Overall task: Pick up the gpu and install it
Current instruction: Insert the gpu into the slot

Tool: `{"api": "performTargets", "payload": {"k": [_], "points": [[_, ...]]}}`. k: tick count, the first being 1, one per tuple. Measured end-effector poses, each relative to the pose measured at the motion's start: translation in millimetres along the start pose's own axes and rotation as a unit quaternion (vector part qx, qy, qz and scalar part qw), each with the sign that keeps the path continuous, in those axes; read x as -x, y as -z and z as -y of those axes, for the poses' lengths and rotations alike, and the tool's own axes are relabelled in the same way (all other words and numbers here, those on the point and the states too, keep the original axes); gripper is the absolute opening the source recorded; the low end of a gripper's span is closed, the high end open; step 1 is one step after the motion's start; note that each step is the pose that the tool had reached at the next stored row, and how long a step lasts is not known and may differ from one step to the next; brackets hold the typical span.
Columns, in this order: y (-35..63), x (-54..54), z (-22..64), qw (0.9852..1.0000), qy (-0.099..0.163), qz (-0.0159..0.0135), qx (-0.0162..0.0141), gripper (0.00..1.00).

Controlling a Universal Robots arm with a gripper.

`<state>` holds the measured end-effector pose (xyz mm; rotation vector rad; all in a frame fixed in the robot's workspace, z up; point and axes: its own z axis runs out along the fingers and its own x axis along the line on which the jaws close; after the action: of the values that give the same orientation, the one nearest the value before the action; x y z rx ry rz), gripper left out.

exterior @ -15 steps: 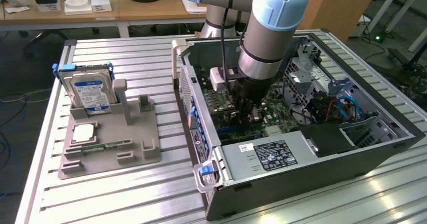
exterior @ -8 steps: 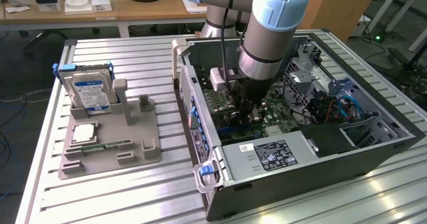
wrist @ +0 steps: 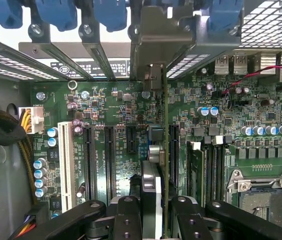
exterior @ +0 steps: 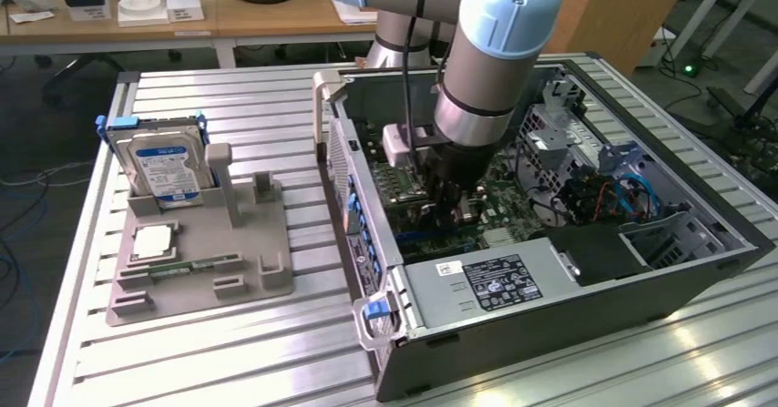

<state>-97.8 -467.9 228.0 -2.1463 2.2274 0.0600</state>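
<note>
- Gpu (exterior: 453, 208) is seen in the exterior view as a dark card under the gripper (exterior: 447, 205), carried down inside the open computer case (exterior: 680, 270), above the motherboard (exterior: 516, 220)
- Parts holder (exterior: 200, 243) on the exterior view's left is seen with the hard drive (exterior: 168, 168) standing in it; no card is left there, so pickup is judged done and the install step in hand
- Wrist view: gpu (wrist: 156, 185) is seen edge-on between the fingers (wrist: 126, 215), gripper (wrist: 155, 220) partly closed and clamped on the card
- Card is held on edge, long axis running along the expansion slots (wrist: 108, 155), bracket end (wrist: 153, 75) pointed at the rear slot openings
- Whether the edge is seated cannot be told; the next move is judged to call for lining it up with a slot and pressing straight down
</note>
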Motion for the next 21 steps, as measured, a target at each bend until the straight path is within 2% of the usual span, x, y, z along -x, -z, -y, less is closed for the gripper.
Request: {"api": "performTargets", "payload": {"k": [21], "points": [[-2.6, -0.2, 0.0, 1.0000, 0.000, 0.0000, 0.0000, 0.28]]}}
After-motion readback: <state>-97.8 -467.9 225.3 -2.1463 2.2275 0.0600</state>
